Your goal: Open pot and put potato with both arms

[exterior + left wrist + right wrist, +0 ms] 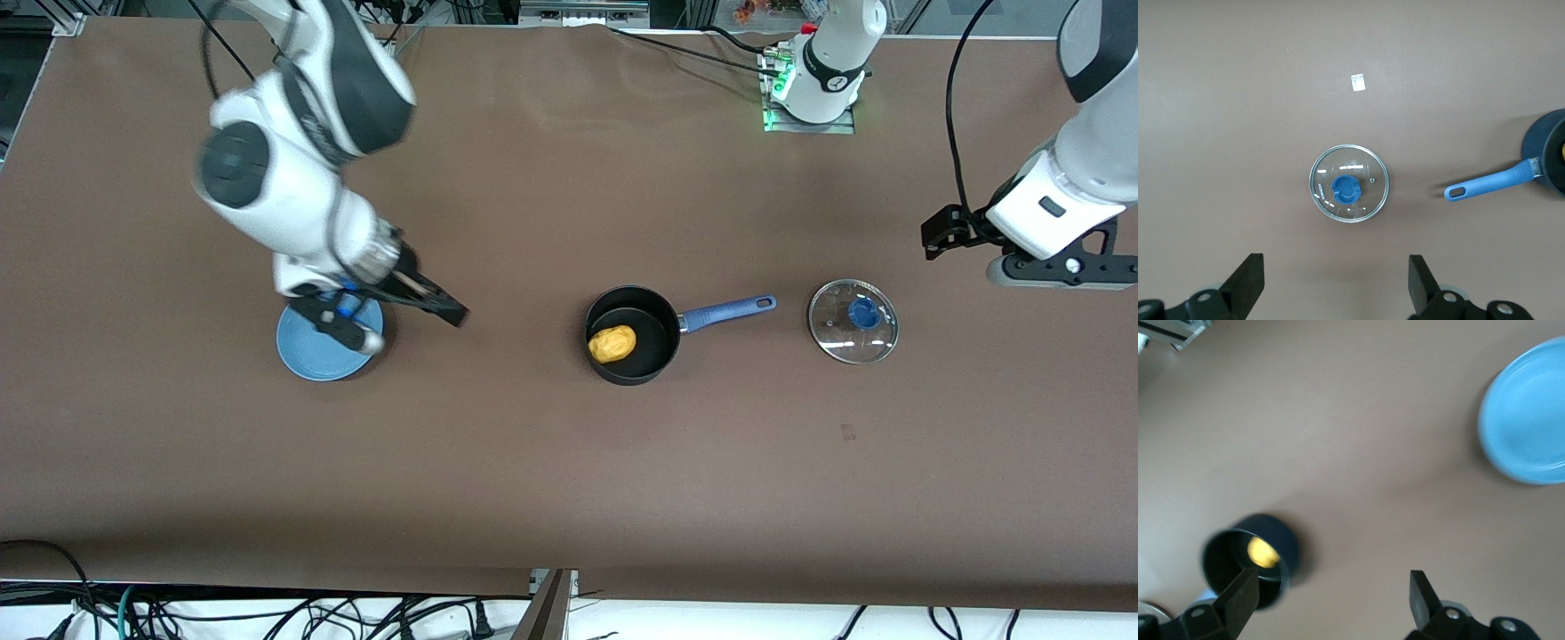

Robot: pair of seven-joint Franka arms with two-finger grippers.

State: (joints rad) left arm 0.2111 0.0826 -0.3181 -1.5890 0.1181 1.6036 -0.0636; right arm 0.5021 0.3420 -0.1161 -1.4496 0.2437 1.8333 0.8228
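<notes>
Potato [613,344] sits in the pot [633,335], lid [853,321] on the table under my empty, spread left claw [1336,283]. Right claw [1331,597] spread, empty, near plate [330,340]. Task looks done; next, just retract both.

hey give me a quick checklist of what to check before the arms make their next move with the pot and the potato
1. Potato inside the pot: ok.
2. Lid off the pot, flat on the table toward the left arm's end: ok.
3. Left gripper open and empty, over the table by the lid: ok.
4. Right gripper open and empty: ok.
5. Right gripper clear of the blue plate: ok, it hangs high over the plate's edge.
6. Pot handle free of both grippers: ok.
</notes>
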